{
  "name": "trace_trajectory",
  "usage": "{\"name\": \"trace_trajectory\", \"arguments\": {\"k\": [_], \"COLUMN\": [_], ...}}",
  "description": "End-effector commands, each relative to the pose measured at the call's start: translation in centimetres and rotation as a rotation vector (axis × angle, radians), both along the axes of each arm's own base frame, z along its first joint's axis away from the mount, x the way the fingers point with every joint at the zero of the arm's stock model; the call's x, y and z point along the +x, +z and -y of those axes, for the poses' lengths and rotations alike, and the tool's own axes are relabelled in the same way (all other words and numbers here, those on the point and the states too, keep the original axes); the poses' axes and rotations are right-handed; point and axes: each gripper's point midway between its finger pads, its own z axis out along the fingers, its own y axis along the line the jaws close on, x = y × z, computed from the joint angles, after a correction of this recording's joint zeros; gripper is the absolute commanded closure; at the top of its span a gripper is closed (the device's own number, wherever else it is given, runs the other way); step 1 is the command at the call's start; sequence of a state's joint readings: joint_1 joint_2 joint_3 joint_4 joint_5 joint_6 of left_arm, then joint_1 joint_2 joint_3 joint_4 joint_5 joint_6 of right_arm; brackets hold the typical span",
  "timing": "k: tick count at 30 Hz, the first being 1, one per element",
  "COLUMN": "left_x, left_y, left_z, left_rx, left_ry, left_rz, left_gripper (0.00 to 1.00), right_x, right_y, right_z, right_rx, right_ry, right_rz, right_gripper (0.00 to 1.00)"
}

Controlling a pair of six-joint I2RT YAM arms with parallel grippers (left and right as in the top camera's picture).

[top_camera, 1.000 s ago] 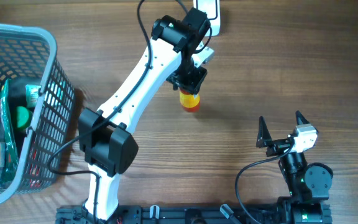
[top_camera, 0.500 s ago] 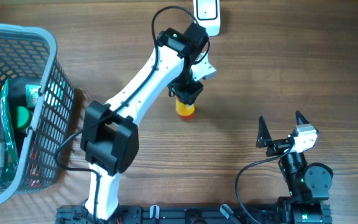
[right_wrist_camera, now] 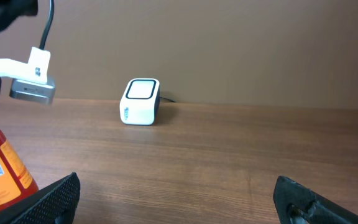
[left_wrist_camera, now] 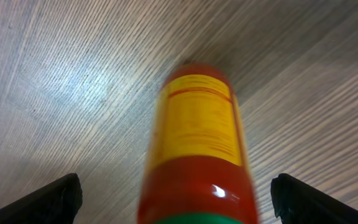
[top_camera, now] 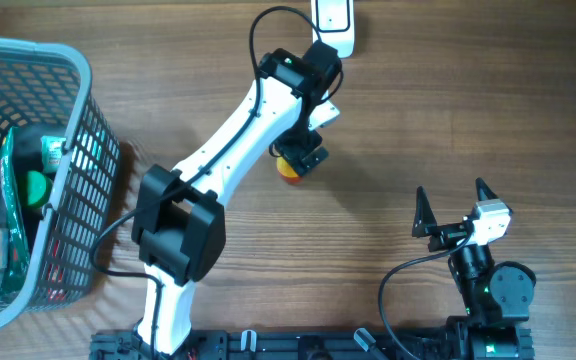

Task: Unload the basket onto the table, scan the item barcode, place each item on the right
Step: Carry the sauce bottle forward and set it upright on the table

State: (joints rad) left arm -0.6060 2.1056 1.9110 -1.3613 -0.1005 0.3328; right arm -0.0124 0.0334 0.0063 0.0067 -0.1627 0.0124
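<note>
The left end effector (top_camera: pixel 302 160) straddles the red-and-yellow bottle (left_wrist_camera: pixel 197 137), jaws spread clear of it, at six o'clock from the scanner (top_camera: pixel 332 20). The right end effector (top_camera: pixel 450 195) gapes empty.

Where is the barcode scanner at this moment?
In the overhead view the white scanner sits top centre, just beyond the left gripper and the red-and-yellow bottle.

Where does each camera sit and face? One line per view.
Overhead: above the table, facing straight down at basket, bottle, scanner; left arm, right arm show.
Left wrist: on the left arm, facing down at the bottle; open left fingers flank it.
Right wrist: low, facing across the table to the scanner; right fingers show.
Shared: bottle in all; scanner in overhead and right wrist.
</note>
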Motion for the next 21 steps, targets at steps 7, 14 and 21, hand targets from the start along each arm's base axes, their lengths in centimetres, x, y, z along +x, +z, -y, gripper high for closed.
{"name": "trace_trajectory", "arguments": {"k": [7, 14, 21], "left_x": [-4.6, -6.1, -4.4], "left_y": [15.2, 23.0, 27.4], "left_z": [4.4, 3.0, -2.9], "left_rx": [-0.28, -0.465, -0.554], "left_ry": [-0.065, -0.023, 0.219], "left_rz": [0.328, 0.513, 0.637], "left_gripper": [0.0, 0.0, 0.0], "right_x": [0.0, 0.0, 0.0], "right_y": [0.1, 0.1, 0.1], "right_z": [0.4, 0.4, 0.4], "right_rx": [-0.012, -0.012, -0.012], "right_ry": [-0.02, -0.02, -0.02], "right_rz": [0.008, 0.008, 0.008], "right_gripper": [0.0, 0.0, 0.0]}}
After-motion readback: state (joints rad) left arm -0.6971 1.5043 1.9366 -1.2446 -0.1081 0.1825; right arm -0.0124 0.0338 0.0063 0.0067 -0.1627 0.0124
